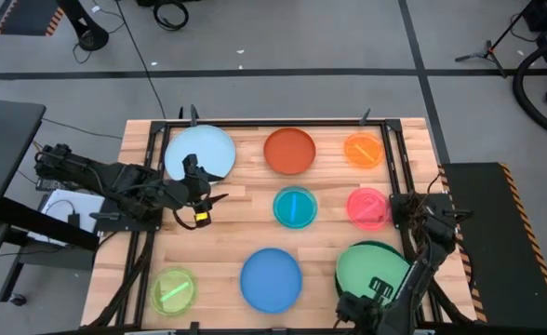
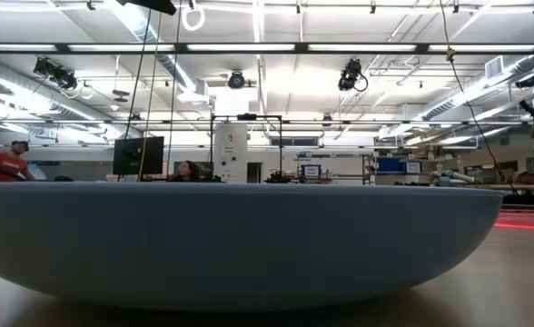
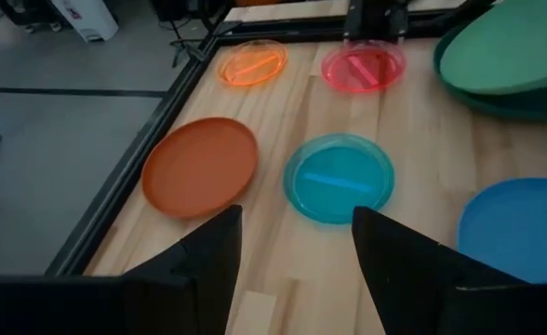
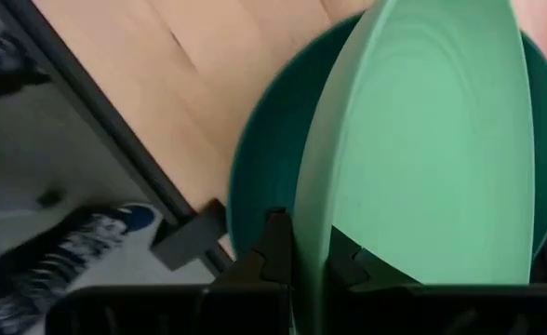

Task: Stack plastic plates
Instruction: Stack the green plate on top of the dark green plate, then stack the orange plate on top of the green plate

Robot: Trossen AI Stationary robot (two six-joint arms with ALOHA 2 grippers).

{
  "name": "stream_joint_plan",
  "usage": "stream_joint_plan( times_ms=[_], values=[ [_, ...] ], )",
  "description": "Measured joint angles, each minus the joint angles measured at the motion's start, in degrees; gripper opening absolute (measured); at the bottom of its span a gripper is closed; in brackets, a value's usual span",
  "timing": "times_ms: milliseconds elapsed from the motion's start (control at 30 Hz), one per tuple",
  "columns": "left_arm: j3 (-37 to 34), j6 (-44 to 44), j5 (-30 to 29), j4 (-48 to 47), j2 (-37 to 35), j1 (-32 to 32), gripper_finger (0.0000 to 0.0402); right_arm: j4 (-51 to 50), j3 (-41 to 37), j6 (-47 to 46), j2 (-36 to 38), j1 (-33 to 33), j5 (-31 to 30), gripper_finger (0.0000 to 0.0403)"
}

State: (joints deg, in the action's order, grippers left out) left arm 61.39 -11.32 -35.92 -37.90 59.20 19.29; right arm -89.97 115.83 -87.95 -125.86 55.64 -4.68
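Light green large plate sits lower right of the high view, tilted up w/ its rim pinched in the right gripper; the fingers are nearly closed on the thin edge. Under it lies the dark green large plate, flat on the wood table, its rim showing around the light green one.

Left gripper hangs mid-left of the high view, just below the pale blue large plate. Its fingers stand wide apart, holding nothing; the left wrist view shows bare table between them.

Other plates, all flat and separate:
- red-orange medium plate, top centre
- translucent orange small plate, top right
- teal small plate, centre
- pink small plate, right of the teal one, near the right arm
- blue medium plate, bottom centre
- lime small plate, bottom left

Low view's lower part is almost filled by the blue plate's side, close to the lens. Behind it, in the room, a person in a red shirt at far left and another person seated left of centre.
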Motion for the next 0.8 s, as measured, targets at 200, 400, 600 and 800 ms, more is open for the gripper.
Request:
stream_joint_plan(
  times_ms=[200,400,600,800],
  values=[
    [0.0,-0.96,0.02,1.32,0.02,0.0,0.0211,0.01,-0.99,2.88,-4.93,0.61,1.47,0.009],
    [0.0,-4.38,0.38,-0.82,0.02,0.0,0.0232,0.03,-0.48,3.7,-5.56,0.55,3.65,0.0181],
    [0.0,-5.61,0.45,-3.25,0.02,-1.27,0.0246,-0.2,0.41,5.53,0.54,-0.01,-1.73,0.0249],
    [0.0,-0.97,2.9,-1.72,0.02,-3.18,0.0247,-0.01,-2.96,18.93,6.81,-5.48,-19.19,0.0268]
  ],
)
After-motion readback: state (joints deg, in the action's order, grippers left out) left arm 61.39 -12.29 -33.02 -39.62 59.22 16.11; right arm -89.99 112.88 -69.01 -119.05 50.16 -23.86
